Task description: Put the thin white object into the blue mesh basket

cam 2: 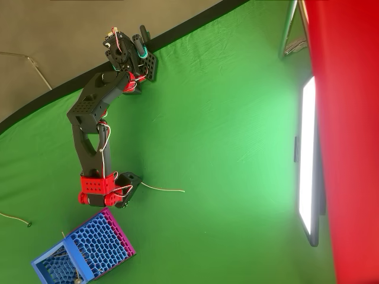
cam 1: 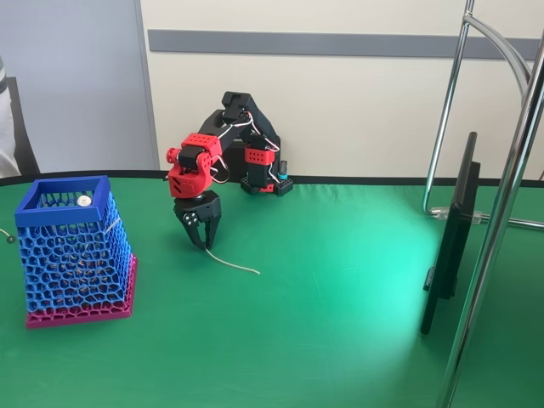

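My hand [cam 1: 204,241] points straight down at the green surface [cam 1: 340,306], its black fingers drawn nearly together at one end of the thin white object [cam 1: 231,263]; I cannot tell whether they grip it. The object lies curved on the cloth, trailing away to the right in the fixed view. The blue mesh basket [cam 1: 38,197] stands upright on its magenta base, off to the left and apart from my hand. Something small, round and white [cam 1: 84,201] sits at its rim.

In the overhead view my hand [cam 2: 127,198] is to the right of the basket [cam 2: 71,247].
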Controlling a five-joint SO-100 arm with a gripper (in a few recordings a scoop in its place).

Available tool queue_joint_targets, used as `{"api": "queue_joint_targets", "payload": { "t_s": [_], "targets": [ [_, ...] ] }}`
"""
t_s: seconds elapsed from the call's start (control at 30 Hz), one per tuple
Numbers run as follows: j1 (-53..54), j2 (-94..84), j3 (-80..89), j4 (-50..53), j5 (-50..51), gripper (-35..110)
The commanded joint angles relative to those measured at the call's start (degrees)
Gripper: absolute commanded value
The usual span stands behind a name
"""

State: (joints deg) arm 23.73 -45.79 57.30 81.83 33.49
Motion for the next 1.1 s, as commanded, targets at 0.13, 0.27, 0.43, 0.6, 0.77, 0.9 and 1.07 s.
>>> {"api": "queue_joint_targets", "payload": {
  "t_s": [0.13, 0.27, 0.43, 0.6, 0.77, 0.9, 1.07],
  "targets": [
    [-0.26, -0.79, 0.26, 0.53, 0.44, 7],
    [-0.26, -0.97, 0.26, 0.53, 0.35, 7],
    [-0.35, -1.41, 0.62, 0.53, 0.44, 7],
    [-0.53, -2.99, 0.79, 0.53, 0.18, 8],
    [-0.53, -5.54, 0.97, 1.05, 0.00, 8],
    [-0.53, -7.12, 0.70, 2.11, -0.26, 8],
    [-0.53, -8.00, 0.79, 2.29, -0.26, 8]
  ]
}}
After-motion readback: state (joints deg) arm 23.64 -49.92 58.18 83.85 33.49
